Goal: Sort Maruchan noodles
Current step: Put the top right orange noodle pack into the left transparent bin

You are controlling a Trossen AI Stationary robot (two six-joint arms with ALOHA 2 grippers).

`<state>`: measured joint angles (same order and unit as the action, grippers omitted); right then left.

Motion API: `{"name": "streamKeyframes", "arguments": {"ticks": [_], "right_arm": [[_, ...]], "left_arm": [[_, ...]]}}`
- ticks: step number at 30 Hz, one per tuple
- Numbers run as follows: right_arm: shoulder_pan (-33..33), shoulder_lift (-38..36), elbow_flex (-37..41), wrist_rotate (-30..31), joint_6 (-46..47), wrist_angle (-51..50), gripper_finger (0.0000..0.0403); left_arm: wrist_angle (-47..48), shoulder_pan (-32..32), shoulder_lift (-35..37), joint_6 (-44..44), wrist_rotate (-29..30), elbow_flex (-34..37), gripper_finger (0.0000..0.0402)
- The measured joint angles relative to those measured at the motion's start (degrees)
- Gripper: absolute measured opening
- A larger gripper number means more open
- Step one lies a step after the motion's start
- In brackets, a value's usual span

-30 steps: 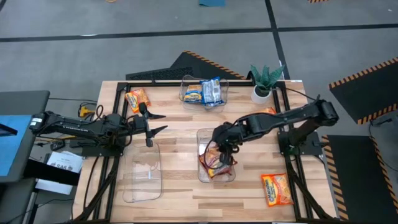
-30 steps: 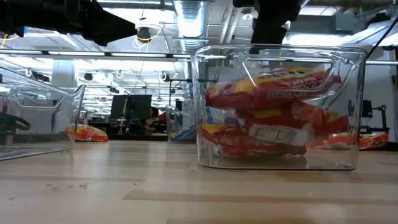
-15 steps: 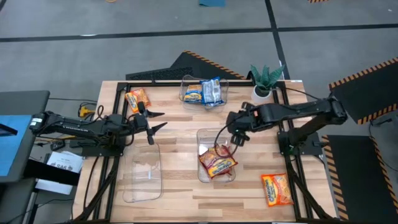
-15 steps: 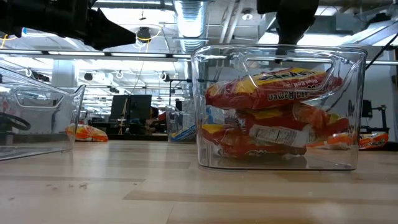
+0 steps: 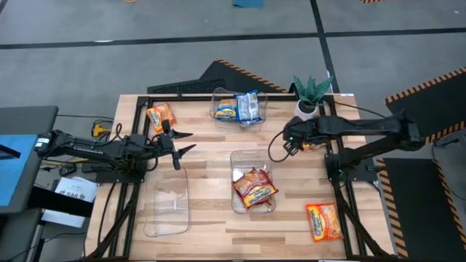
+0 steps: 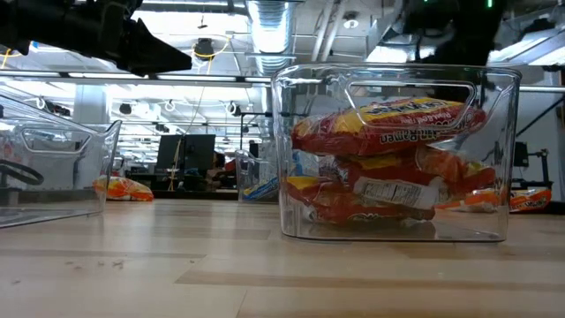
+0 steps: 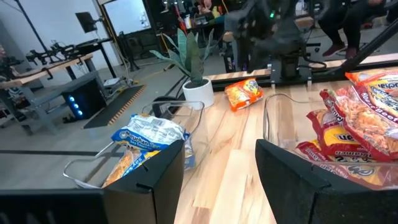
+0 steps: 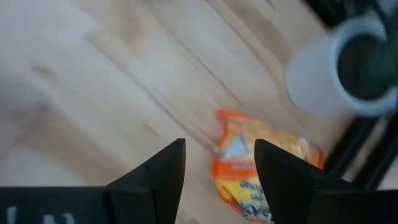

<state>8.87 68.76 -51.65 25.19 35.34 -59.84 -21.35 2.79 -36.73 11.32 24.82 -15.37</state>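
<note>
Red-brown noodle packets (image 5: 254, 188) lie stacked in the clear middle bin (image 5: 239, 157), also shown in the low view (image 6: 388, 159). Blue packets (image 5: 242, 108) sit in the far bin (image 7: 149, 140). Three orange packets lie flat on the table: one far left (image 5: 161, 115), one near right (image 5: 324, 220), and one by the plant, directly below my right gripper (image 8: 261, 168). My right gripper (image 5: 289, 138) (image 8: 219, 163) hovers open above that last packet. My left gripper (image 5: 182, 142) (image 7: 219, 155) waits open at the table's left, above the wood.
A third clear bin (image 5: 166, 200) stands at the near left. A potted plant in a white pot (image 5: 310, 96) (image 8: 342, 68) stands at the far right, close to my right gripper. Black frame rails (image 5: 336, 175) run along the table's sides.
My right gripper has moved away from above the middle bin and swung toward the table's far right edge, ending over the orange packet by the plant. The top red-brown packet has stayed in the bin, lying on the stack.
</note>
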Motion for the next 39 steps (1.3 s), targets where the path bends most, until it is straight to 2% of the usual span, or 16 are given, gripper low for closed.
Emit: {"name": "streamKeyframes", "arguments": {"ticks": [4,10,29,33,39], "right_arm": [[2.47,0.9,5.28,-0.02,2.94,1.02,0.0215],[4.07,5.78,10.16,0.04,3.73,9.66,0.0214],[5.15,24.93,10.17,8.71,6.05,12.28,0.0211],[4.98,26.5,10.11,9.68,6.07,11.86,0.0169],[3.49,25.71,10.13,9.94,5.36,9.74,0.0022]], "left_arm": [[-0.1,-0.02,0.0,0.01,0.0,0.01,0.0187],[-0.08,-0.02,0.0,0.01,0.0,0.0,0.0187],[0.05,-0.02,-0.01,0.62,0.0,0.0,0.0187],[0.05,-0.02,-0.01,0.65,0.0,0.0,0.0187],[0.05,-0.02,-0.01,1.18,0.0,0.01,0.0187]]}}
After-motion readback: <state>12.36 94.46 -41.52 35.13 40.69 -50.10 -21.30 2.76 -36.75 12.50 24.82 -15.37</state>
